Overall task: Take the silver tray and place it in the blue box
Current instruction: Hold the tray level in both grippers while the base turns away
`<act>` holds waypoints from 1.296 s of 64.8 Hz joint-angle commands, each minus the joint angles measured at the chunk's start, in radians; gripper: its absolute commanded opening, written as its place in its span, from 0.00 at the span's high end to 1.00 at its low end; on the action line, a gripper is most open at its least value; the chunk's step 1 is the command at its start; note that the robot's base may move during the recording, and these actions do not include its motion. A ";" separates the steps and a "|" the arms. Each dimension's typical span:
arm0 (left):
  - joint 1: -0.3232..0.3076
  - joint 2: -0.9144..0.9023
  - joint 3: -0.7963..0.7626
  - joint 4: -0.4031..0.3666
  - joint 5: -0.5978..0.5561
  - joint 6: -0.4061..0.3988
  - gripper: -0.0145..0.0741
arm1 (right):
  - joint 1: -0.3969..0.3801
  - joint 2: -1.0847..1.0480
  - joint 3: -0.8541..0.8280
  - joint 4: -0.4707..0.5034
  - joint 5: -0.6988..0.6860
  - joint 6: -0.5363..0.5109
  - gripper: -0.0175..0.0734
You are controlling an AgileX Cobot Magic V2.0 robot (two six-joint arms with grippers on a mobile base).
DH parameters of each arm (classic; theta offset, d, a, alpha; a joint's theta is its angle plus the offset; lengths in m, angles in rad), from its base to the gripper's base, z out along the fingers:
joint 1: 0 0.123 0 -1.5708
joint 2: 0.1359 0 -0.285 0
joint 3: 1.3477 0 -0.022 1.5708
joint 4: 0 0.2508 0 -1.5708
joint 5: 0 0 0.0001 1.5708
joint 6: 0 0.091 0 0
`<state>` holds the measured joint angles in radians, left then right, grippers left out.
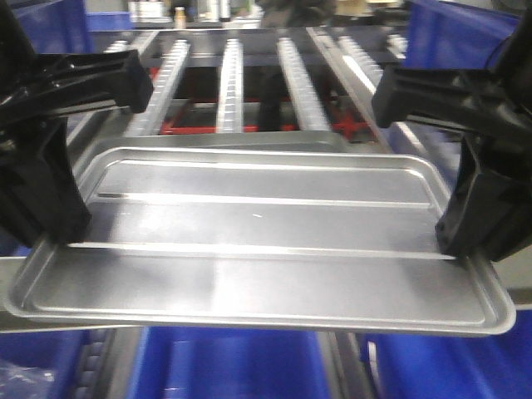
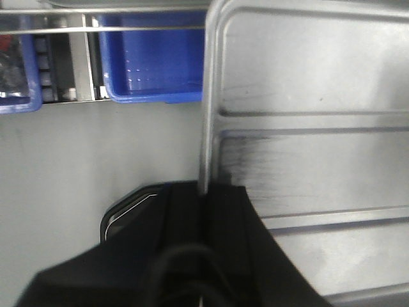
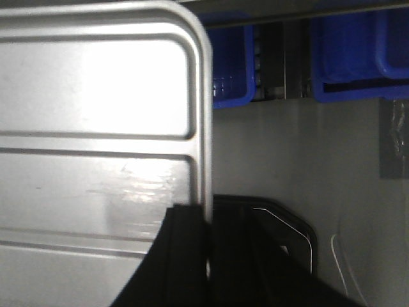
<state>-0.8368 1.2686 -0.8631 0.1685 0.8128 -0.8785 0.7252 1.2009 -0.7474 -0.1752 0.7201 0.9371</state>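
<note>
The silver tray point(image 1: 258, 224) hangs level in the front view, wide and shiny, with long straight ridges across its recessed centre. My left gripper point(image 1: 54, 237) is shut on the rim of its left short edge, and the left wrist view shows that gripper point(image 2: 204, 192) clamping the tray point(image 2: 307, 160) rim between both jaws. My right gripper point(image 1: 453, 245) is shut on the right short edge; in the right wrist view it point(image 3: 208, 214) pinches the tray point(image 3: 96, 128) rim. A blue box point(image 1: 233, 366) shows below the tray's near edge, mostly hidden by it.
Behind the tray run several roller conveyor rails point(image 1: 229, 83) over a red frame. Another blue bin point(image 1: 465, 41) stands at the back right. The wrist views show grey floor point(image 2: 77, 160), blue bins point(image 2: 153, 64) point(image 3: 358, 57) and a steel rail point(image 2: 57, 29).
</note>
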 commanded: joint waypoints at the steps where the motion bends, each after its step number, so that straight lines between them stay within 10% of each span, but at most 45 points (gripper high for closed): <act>1: 0.000 -0.028 -0.019 0.052 0.042 0.005 0.95 | -0.006 -0.024 -0.019 -0.069 0.038 -0.002 0.74; 84: 0.000 -0.027 -0.019 0.052 0.042 0.005 0.95 | -0.006 -0.025 -0.019 -0.069 0.039 -0.002 0.74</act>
<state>-0.8368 1.2686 -0.8631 0.1685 0.8106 -0.8785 0.7252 1.2009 -0.7474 -0.1752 0.7201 0.9371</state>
